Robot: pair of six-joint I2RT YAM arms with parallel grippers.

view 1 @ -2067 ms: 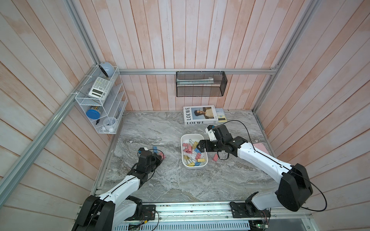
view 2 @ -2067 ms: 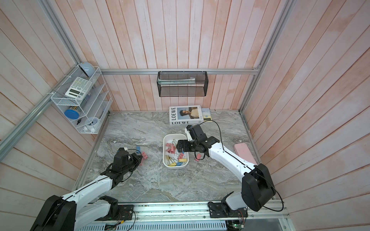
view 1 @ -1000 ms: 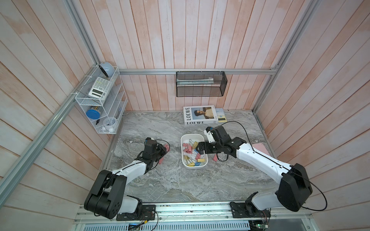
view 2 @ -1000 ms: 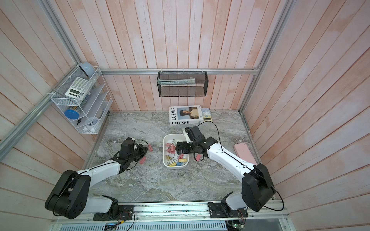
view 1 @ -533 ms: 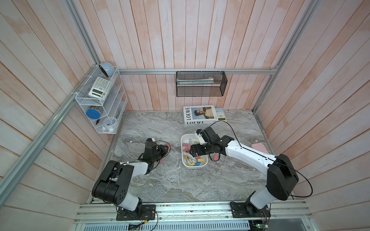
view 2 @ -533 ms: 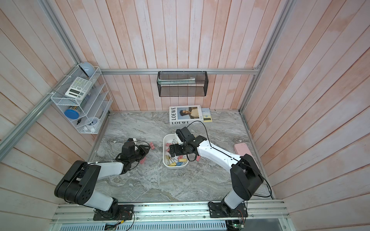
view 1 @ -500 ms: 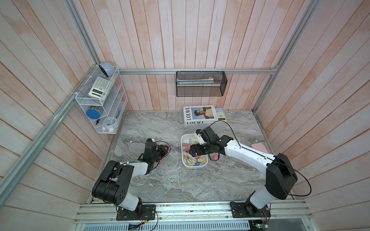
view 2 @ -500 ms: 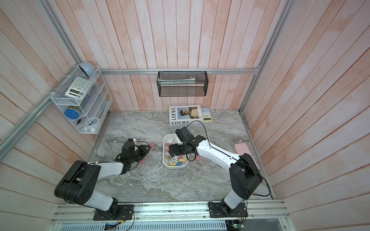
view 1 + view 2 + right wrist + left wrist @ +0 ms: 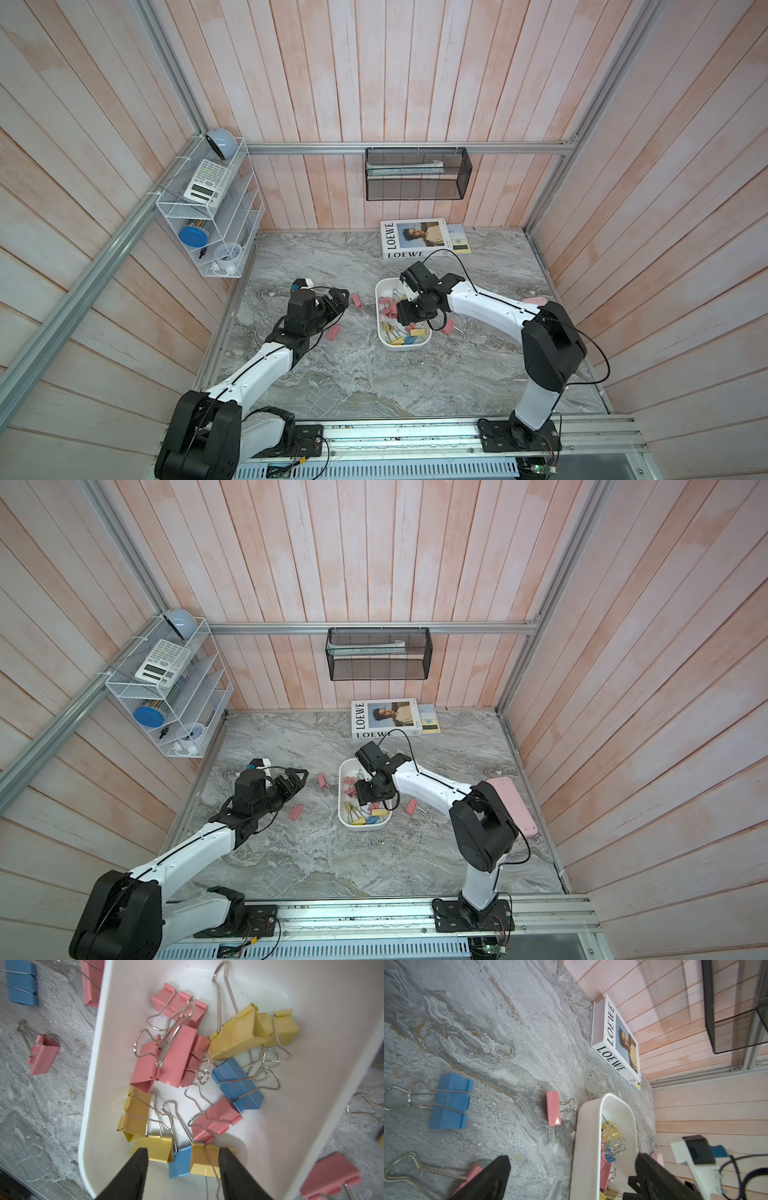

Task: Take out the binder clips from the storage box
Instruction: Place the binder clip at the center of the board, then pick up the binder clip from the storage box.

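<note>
Binder clips point(image 9: 176, 1059) are mostly lying in the white box point(image 9: 301, 1095). Right gripper point(image 9: 182, 1153) is straddling two of them, jaws apart; next comes pinching one and lifting. Left gripper point(image 9: 341, 302) is hovering spread, empty.

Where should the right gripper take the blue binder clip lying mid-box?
Probably the blue binder clip: pinch its body from directly above. It lies flat and uncovered in the storage box, while its wire loops overlap those of a yellow clip.
</note>
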